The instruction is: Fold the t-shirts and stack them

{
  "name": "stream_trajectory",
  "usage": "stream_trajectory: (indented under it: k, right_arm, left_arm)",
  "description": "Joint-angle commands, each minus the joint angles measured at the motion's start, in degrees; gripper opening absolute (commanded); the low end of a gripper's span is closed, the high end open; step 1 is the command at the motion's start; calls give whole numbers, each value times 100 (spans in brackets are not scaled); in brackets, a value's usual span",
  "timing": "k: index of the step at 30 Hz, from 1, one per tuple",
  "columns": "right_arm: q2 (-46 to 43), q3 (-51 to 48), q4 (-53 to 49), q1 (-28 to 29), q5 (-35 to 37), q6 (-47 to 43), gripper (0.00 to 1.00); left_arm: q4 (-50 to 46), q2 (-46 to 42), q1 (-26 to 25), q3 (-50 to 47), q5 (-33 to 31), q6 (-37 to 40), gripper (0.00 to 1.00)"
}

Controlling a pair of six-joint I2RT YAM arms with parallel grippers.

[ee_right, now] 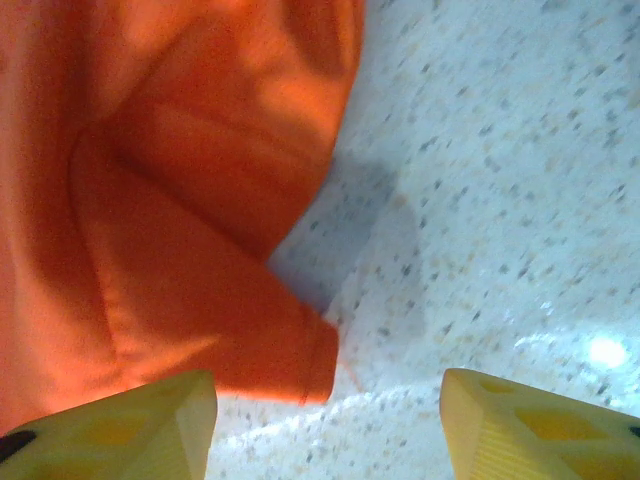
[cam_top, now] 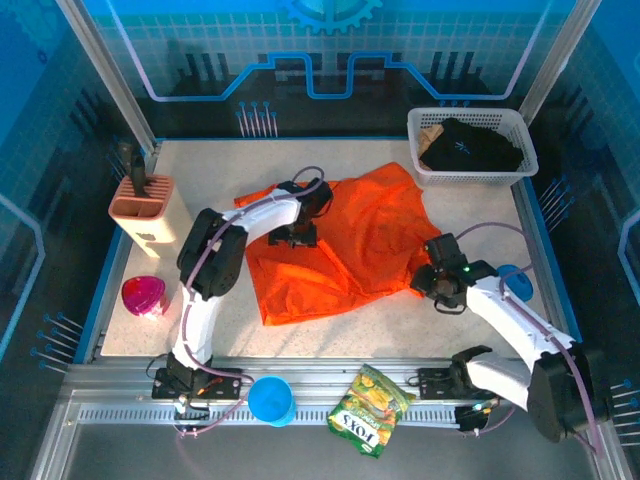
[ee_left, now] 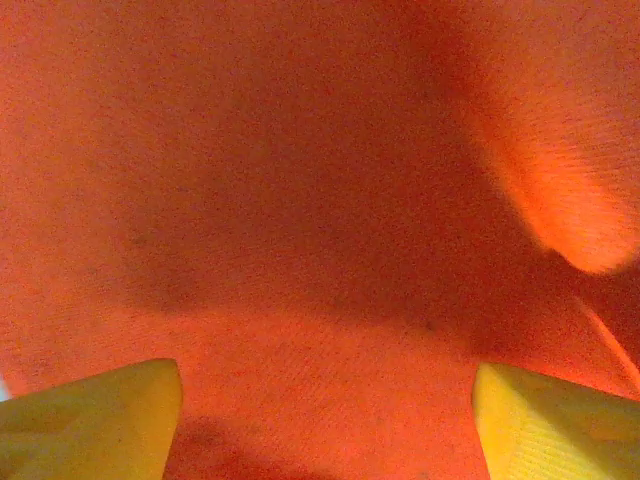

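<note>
At the near rail, a green-yellow snack bag (cam_top: 370, 410) is lying beside a blue cup (cam_top: 271, 400). Past them, on the speckled surface (cam_top: 480, 215), a pink container (cam_top: 144, 296) is sitting at the left. The right jaws are standing open and gripping nothing, their yellow fingers (ee_right: 120, 425) hanging over the right edge of the orange t-shirt (cam_top: 350, 250) and the bare surface beside it. The orange t-shirt is lying crumpled and spread at mid-surface. The left jaws are standing wide open above its left part, fingers (ee_left: 90, 420) apart over the cloth, gripping nothing. Farther left, a peach knife block (cam_top: 145, 210) is standing. In the far right corner, a white basket (cam_top: 425, 172) is holding the black t-shirt (cam_top: 470, 148).
</note>
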Motion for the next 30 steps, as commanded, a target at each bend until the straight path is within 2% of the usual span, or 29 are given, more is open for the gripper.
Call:
stream_trajectory:
  k: [1, 5, 10, 13, 20, 26, 30]
  right_arm:
    - [128, 42, 311, -526, -74, -336, 59]
    - [773, 236, 720, -973, -351, -557, 53]
    - [1786, 432, 1359, -971, -883, -490, 48]
    - [2050, 560, 1511, -830, -1010, -381, 47]
    - [1878, 723, 1230, -531, -654, -386, 47]
    - [2375, 714, 1372, -416, -599, -242, 44]
    - [2634, 964, 1155, -137, -103, -289, 40]
  left_arm:
    - [-22, 125, -51, -74, -453, -291, 73]
    - [-101, 145, -50, -404, -967, -372, 71]
    - [11, 16, -44, -571, -1060, -352, 71]
    - [46, 30, -42, -494, -1049, -298, 71]
    - [111, 164, -24, -335, -1001, -210, 71]
    - [131, 209, -26, -259, -924, -199, 70]
    - [123, 169, -13, -245, -993, -140, 70]
